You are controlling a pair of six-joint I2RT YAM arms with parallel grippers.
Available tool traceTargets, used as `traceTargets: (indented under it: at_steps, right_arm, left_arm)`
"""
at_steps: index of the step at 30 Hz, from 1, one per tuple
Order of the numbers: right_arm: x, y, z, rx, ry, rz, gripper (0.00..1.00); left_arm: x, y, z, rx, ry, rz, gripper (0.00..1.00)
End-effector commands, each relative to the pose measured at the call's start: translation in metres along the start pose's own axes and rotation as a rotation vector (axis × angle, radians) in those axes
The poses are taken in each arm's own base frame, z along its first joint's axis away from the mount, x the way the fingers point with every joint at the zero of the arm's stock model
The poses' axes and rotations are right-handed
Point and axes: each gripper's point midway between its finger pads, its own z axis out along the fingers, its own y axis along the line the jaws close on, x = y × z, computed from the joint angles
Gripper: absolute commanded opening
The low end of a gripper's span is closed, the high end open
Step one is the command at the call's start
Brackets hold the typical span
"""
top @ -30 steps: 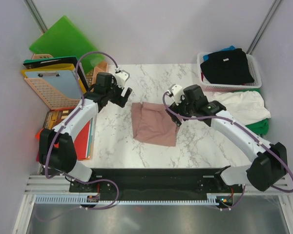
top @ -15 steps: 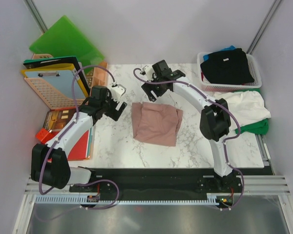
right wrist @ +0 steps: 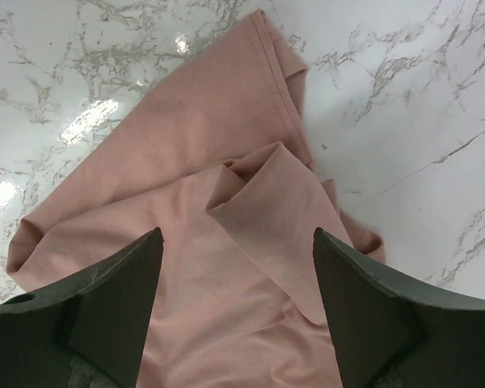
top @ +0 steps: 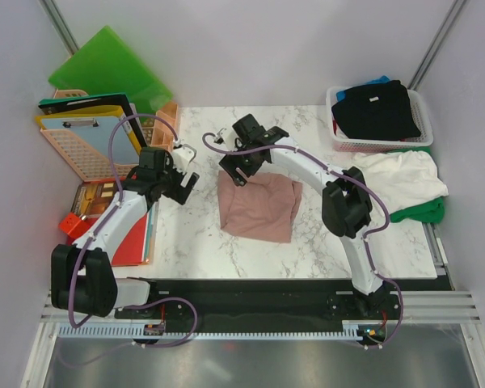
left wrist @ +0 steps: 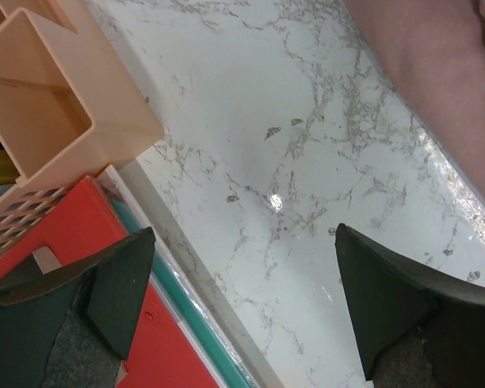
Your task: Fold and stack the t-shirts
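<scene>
Green folder (top: 105, 69): one; stiff glossy plastic sheet, leaning at the far left.
Peach basket (top: 77, 158): one; perforated plastic, with a blue clipboard standing in it.
Peach box (left wrist: 40, 97): one; smooth, square-cornered and open-topped; the left wrist view shows its hollow inside.
Red folder (top: 133, 242): one; flat, along the table's left edge; the left wrist view adds a teal edge beside it.
Left gripper (left wrist: 242, 303): jaws spread fully, nothing between them; over bare marble near the table's left edge.
Table (top: 186, 234): one; glossy white marble pattern with grey veins.
Pink t-shirt (top: 259, 206): one of five shirts; soft matte cloth, a rough rectangle at mid-table; the right wrist view alone shows a stitched hem and a turned-over flap.
Right gripper (right wrist: 238, 311): jaws wide apart, near the shirt's far-left corner and gripping nothing; contact with the cloth cannot be told.
White basket (top: 388, 145): one; lattice plastic, at the far right.
Black t-shirt (top: 376, 109): one; heaped in the basket.
Blue t-shirt (top: 377, 81): one; only a sliver shows behind the black.
White t-shirt (top: 404, 171): one; crumpled, in front of the basket.
Green t-shirt (top: 420, 212): one; partly under the white.
</scene>
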Motion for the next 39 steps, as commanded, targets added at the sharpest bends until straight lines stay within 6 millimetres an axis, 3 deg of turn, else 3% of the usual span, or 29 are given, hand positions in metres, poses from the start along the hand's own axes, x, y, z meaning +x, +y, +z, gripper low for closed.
traceTargets:
  at_steps: [1,4,6,10,12,16,23,32,35,36,39]
  right_arm:
    - [-0.003,0.004,-0.004,-0.006,-0.010,-0.007,0.82]
    - [0.006,-0.002,0.009,0.020,0.021,-0.014,0.75]
    - [0.008,-0.005,0.016,0.031,0.032,-0.021,0.64]
    - [0.013,-0.008,0.035,0.025,0.052,-0.021,0.15]
    - [0.009,-0.009,0.037,0.027,0.045,-0.014,0.00]
    - [0.004,-0.005,0.036,0.016,0.032,-0.018,0.00]
    - [-0.032,0.005,0.008,0.057,-0.060,-0.068,0.00]
    - [-0.031,-0.021,0.026,0.217,-0.035,-0.122,0.01]
    - [-0.029,-0.025,0.033,0.234,-0.027,-0.124,0.10]
    - [-0.028,-0.027,0.034,0.244,-0.023,-0.124,0.26]
    - [-0.028,-0.035,0.031,0.298,-0.038,-0.101,0.59]
  left_arm:
    - [-0.003,-0.003,0.004,0.019,-0.031,0.013,1.00]
    - [-0.002,-0.004,0.005,0.027,-0.031,0.007,1.00]
    - [-0.003,-0.004,0.003,0.025,-0.035,0.004,1.00]
    - [0.001,-0.003,0.001,0.013,-0.028,0.015,1.00]
    - [0.003,-0.003,0.000,0.013,-0.023,0.021,1.00]
    - [0.009,-0.006,0.000,0.014,-0.013,0.021,1.00]
    - [0.018,-0.016,0.008,0.058,0.003,-0.014,1.00]
    - [0.026,-0.025,0.003,0.080,0.002,-0.024,1.00]
    - [0.032,-0.028,0.000,0.082,0.010,-0.016,1.00]
    - [0.032,-0.029,-0.002,0.084,0.006,-0.014,1.00]
    - [0.037,-0.034,-0.003,0.102,0.008,-0.016,1.00]
